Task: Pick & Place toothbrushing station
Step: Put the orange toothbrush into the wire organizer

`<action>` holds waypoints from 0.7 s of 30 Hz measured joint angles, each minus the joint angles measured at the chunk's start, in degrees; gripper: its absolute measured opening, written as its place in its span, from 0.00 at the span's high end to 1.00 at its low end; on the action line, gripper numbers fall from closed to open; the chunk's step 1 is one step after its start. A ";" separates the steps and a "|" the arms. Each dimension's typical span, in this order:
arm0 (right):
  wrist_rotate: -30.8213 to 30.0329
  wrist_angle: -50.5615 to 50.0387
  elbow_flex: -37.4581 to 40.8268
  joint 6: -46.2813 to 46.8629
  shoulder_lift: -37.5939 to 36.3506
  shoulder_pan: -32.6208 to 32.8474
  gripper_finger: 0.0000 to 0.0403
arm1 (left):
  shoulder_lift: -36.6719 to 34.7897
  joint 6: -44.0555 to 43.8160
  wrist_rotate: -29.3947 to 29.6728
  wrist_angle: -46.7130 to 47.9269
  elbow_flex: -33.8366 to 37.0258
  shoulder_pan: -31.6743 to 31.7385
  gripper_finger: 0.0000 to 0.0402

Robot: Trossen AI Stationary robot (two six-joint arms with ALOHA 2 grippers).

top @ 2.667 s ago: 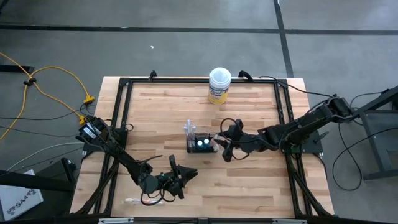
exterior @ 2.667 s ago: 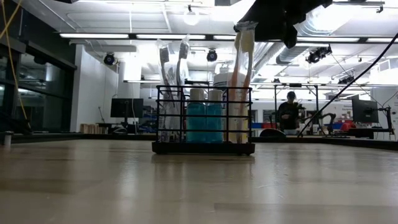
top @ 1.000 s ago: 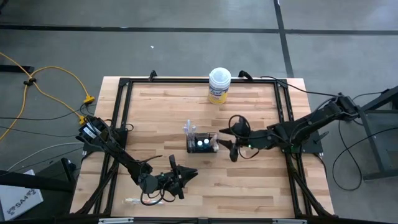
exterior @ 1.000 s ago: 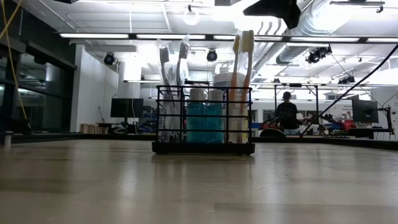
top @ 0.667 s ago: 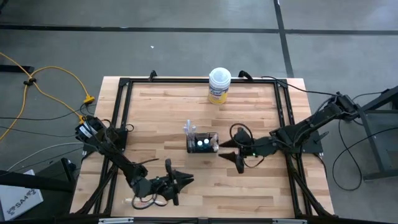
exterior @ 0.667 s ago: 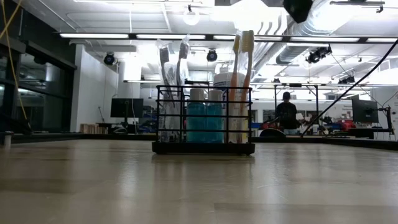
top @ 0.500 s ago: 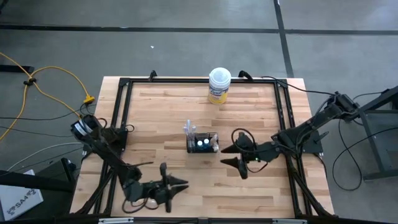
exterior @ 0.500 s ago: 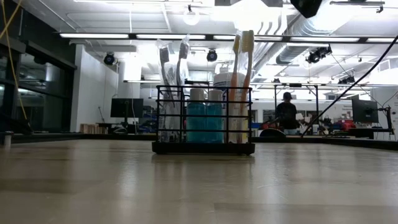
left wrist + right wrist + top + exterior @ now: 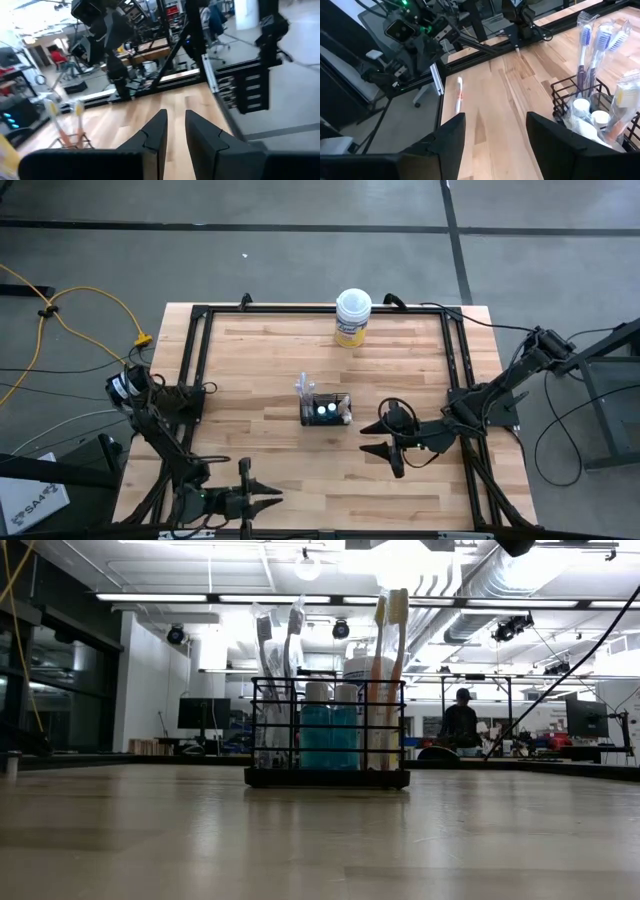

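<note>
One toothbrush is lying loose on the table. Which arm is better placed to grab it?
Left, probably: the loose toothbrush lies nearer the left tool; the right tool is near the holder.

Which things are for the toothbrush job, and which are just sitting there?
For the job:
- holder, black wire, mid-table
- toothbrushes standing in it
- two teal tubes in it
- loose toothbrush lying near the table's edge
- right gripper, open, beside the holder
- left gripper, moving at the near edge

Just sitting there:
- yellow tub at the far edge
</note>
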State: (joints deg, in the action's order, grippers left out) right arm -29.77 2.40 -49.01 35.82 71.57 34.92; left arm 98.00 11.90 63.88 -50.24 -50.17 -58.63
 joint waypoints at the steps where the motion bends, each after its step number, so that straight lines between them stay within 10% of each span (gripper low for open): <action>1: -0.67 -0.03 0.00 -0.02 0.00 0.17 0.50 | 0.00 -1.02 -0.13 -0.04 0.00 -0.23 0.84; 8: -1.82 -0.01 0.00 0.92 0.09 0.67 0.50 | -0.14 -13.15 -5.37 2.51 -0.02 0.02 0.84; 21: -1.82 -1.03 0.00 1.67 0.11 2.60 0.50 | -9.92 -47.96 -13.08 40.23 -2.89 -2.08 0.84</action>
State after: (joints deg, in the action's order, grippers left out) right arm -31.59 1.37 -49.01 37.50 71.68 37.52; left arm 88.07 -36.06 50.80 -10.01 -53.06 -60.71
